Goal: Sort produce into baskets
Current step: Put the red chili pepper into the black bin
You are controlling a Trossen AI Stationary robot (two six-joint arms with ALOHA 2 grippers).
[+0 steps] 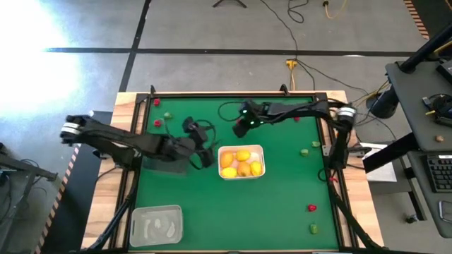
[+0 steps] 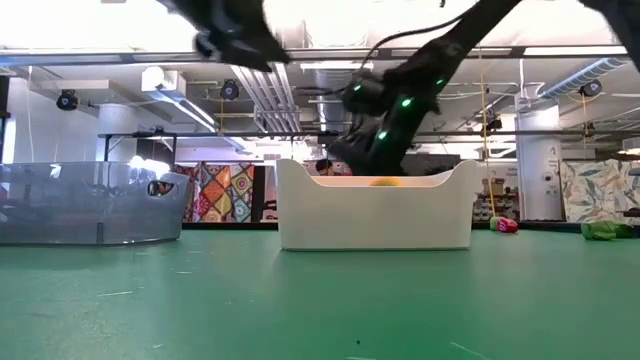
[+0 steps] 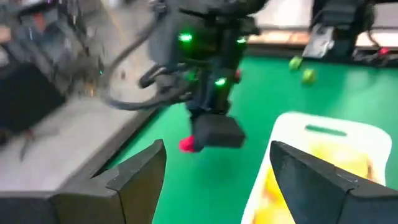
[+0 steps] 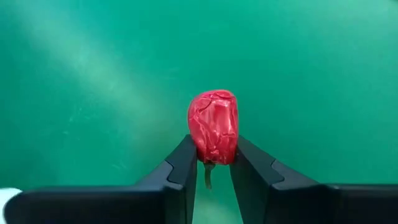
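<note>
Two dark fingers of my right gripper are clamped on a small red piece, which stands between the tips above the green mat; from the left wrist view I see that same gripper hanging over the mat with the red piece poking out at its side, just off the far end of the white basket. From above, the right gripper sits just behind the middle of the white basket's back edge. My left gripper hovers just beside the left side of that basket with its fingers spread wide apart, nothing between them. Inside the white basket I count several yellow-orange rounds. A clear basket rests near the mat's front left corner, holding nothing. Loose red pieces and green pieces lie scattered toward the right edge, and more red ones near the back left corner
</note>
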